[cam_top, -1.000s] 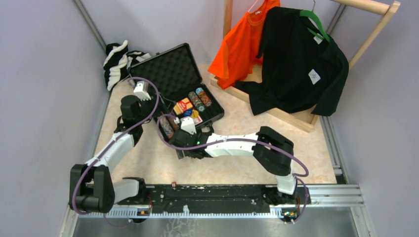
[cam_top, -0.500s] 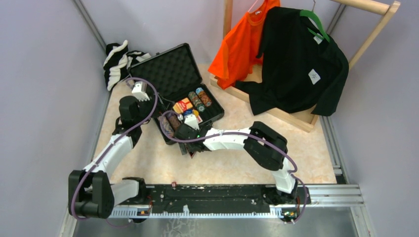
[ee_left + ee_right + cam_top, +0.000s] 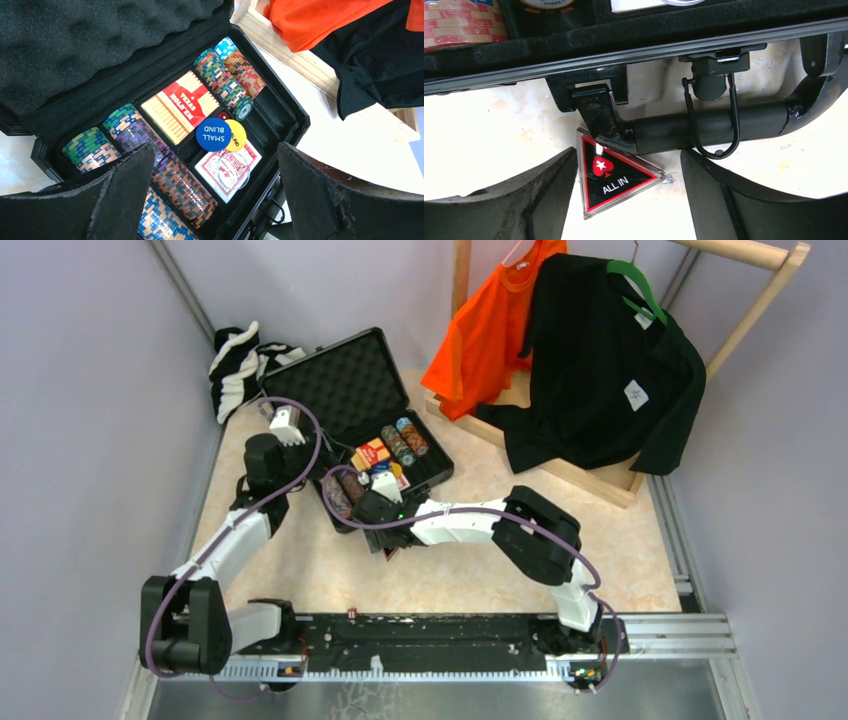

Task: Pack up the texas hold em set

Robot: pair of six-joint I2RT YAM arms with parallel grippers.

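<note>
The black briefcase point(image 3: 340, 390) lies open with its foam lid tipped back. Its tray holds rows of poker chips point(image 3: 225, 75), a red card deck point(image 3: 207, 174), and a blue disc point(image 3: 213, 134) overlapping a yellow disc point(image 3: 238, 136). A clear disc point(image 3: 233, 170) rests on the deck. My left gripper point(image 3: 215, 150) hovers open above the tray and holds nothing. A black-red triangle point(image 3: 616, 175) marked ALL IN lies on the table, one corner tucked under the case handle point(image 3: 709, 127). My right gripper point(image 3: 629, 165) is open, its fingers either side of the triangle without touching it.
A wooden rack point(image 3: 560, 465) at the back right carries an orange shirt point(image 3: 490, 330) and a black shirt point(image 3: 600, 370). The striped cloth point(image 3: 238, 365) is bunched at the back left corner. Grey walls close in both sides.
My right arm has lowered toward the table at the front of the case, then held, and its jaws have narrowed slightly. The left arm has barely shifted.
</note>
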